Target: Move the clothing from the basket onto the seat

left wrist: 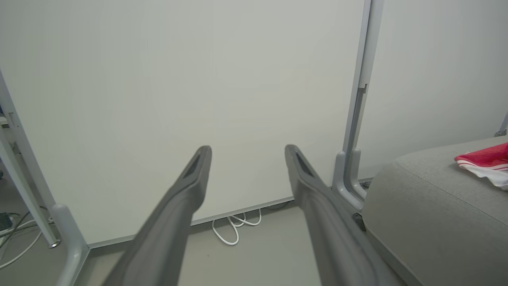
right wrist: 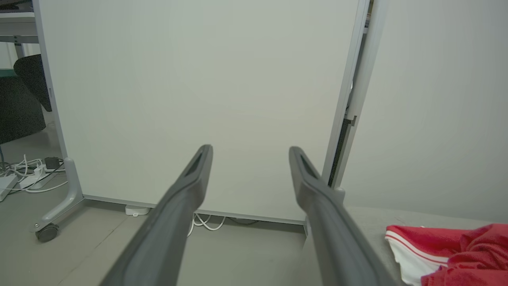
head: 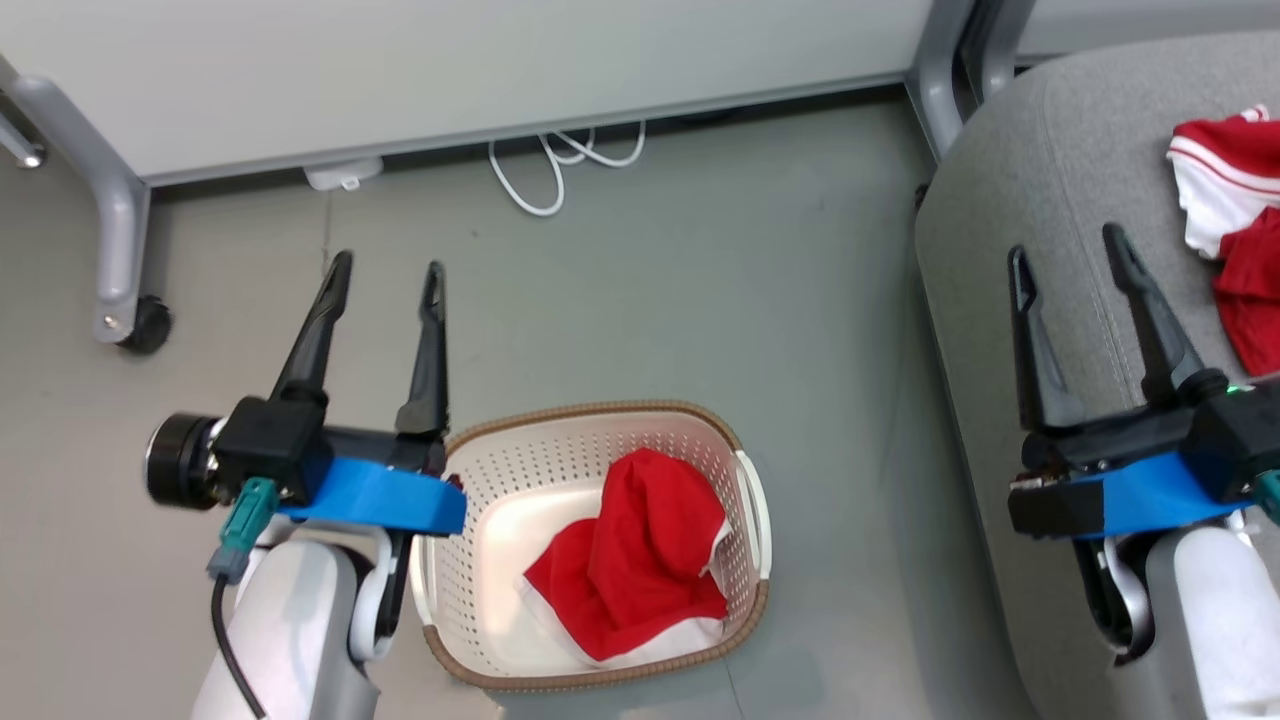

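Note:
A cream perforated basket [head: 490, 480] with a brown rim stands on the floor at the bottom centre. Inside it lies one red clothing piece [head: 640, 560] with white edging. A second red and white garment [head: 1235, 190] rests on the grey seat [head: 1060, 160] at the right; it also shows on the cushion [left wrist: 428, 198] as a red fold [left wrist: 484, 161] and again at lower right [right wrist: 444, 250]. My left gripper [head: 388, 270] hovers open just left of the basket, empty. Over the seat's left edge my right gripper [head: 1068, 252] is open and empty too, left of the garment.
A white partition panel [head: 450, 70] on grey wheeled legs [head: 125, 300] closes off the far side. White cables [head: 560, 165] loop on the floor under it. Bare grey floor lies between the basket and the seat.

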Robot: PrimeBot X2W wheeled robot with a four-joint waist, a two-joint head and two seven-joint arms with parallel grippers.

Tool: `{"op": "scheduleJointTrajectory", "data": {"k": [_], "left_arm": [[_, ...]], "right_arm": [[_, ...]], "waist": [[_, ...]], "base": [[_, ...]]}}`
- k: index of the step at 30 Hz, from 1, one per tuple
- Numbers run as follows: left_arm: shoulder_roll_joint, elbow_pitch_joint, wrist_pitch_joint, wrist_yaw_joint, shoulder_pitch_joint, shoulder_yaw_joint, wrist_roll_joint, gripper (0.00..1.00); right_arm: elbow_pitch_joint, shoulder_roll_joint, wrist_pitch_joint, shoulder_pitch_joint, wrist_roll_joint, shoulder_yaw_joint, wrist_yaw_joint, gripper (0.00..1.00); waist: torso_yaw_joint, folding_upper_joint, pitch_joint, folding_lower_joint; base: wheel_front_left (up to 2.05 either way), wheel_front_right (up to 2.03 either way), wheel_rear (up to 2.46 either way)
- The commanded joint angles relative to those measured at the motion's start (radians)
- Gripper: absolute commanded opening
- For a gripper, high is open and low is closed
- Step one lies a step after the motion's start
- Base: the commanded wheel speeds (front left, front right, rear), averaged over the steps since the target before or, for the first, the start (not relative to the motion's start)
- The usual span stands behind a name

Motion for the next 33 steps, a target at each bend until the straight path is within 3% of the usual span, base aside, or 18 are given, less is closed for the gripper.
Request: {"op": "scheduleJointTrajectory", "data": {"k": [1,15,33], "left_arm": [[-0.004,-0.009,-0.003,-0.004,0.022,0.020,0.010,1.00],[-0.055,-0.028,-0.003,-0.042,0.198,0.156,0.062,1.00],[-0.075,-0.001,-0.003,-0.062,0.251,0.189,0.081,1.00]], "right_arm": [[0.005,0.005,-0.001,0.026,0.003,0.000,0.000,1.00],[0.046,0.066,-0.001,0.208,0.023,-0.039,0.000,1.00],[0.065,0.086,-0.001,0.272,0.018,-0.052,0.000,1.00]], "waist": [[0.022,0.0000,-0.036,0.0002],[0.066,0.0000,-0.144,0.0002],[0.077,0.0000,-0.189,0.0002]], "base": [[0.00,0.00,0.00],[0.00,0.00,0.00],[0.00,0.00,0.00]]}}
